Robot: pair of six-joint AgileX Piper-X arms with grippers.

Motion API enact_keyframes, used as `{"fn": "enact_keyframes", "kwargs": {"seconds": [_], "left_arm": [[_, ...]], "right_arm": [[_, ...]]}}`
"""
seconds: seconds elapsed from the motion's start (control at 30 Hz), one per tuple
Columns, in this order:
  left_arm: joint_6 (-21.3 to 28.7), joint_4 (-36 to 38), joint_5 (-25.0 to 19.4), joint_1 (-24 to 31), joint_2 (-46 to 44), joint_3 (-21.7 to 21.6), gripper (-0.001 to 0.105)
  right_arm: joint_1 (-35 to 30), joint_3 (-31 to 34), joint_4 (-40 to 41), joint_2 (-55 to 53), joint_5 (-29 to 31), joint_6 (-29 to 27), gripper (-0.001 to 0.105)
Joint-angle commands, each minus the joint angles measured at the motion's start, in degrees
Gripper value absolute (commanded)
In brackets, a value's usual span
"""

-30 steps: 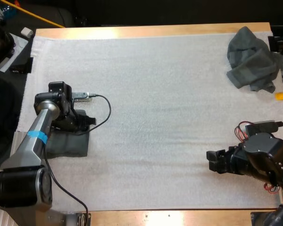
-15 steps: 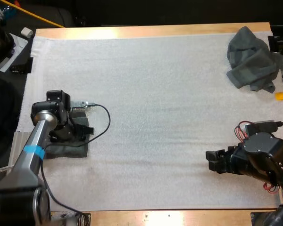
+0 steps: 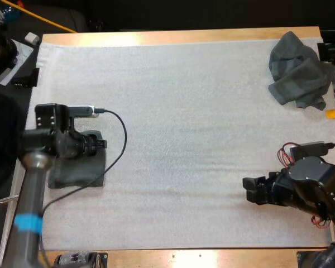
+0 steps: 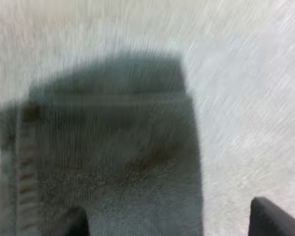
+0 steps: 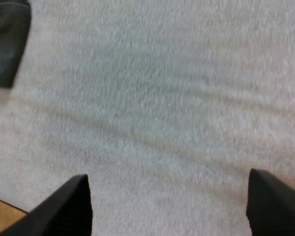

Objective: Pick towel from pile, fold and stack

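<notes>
A folded dark grey-green towel (image 3: 78, 172) lies flat at the mat's left side. My left gripper (image 3: 99, 144) hovers over its far edge, open. In the left wrist view the folded towel (image 4: 108, 147) lies just beyond the gripper (image 4: 174, 227), whose fingers stand wide apart, one finger (image 4: 273, 219) over bare mat. A crumpled towel (image 3: 297, 70) sits at the far right corner. My right gripper (image 3: 251, 190) rests low over the mat at the near right, open with nothing between its fingers (image 5: 174, 211); the folded towel's corner (image 5: 7, 42) shows far ahead of it.
The white mat (image 3: 184, 111) covers most of the wooden table (image 3: 173, 37). Loose items and a dark shape lie off the table's far left. A small orange-tipped object (image 3: 332, 114) sits near the crumpled towel.
My left arm has drawn back to the left and lifted away from the folded towel, which stays flat on the mat. The right arm has barely moved.
</notes>
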Motion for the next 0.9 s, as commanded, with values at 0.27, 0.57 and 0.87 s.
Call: {"fn": "enact_keyframes", "kwargs": {"seconds": [0.27, 0.57, 0.87], "left_arm": [[-0.6, 1.6, 8.3, -0.2, -14.1, -0.5, 0.063], [-0.2, 2.8, 9.3, -0.2, -19.5, -0.4, 0.063], [0.2, 3.9, 9.5, 0.0, -23.2, -0.5, 0.063]], "right_arm": [[-1.5, -0.4, -6.9, 3.9, 2.5, -6.5, 0.065], [-13.9, -0.1, -8.9, 8.7, 1.4, -12.1, 0.065], [-31.6, 0.0, -8.5, 10.6, -0.5, -17.7, 0.064]]}}
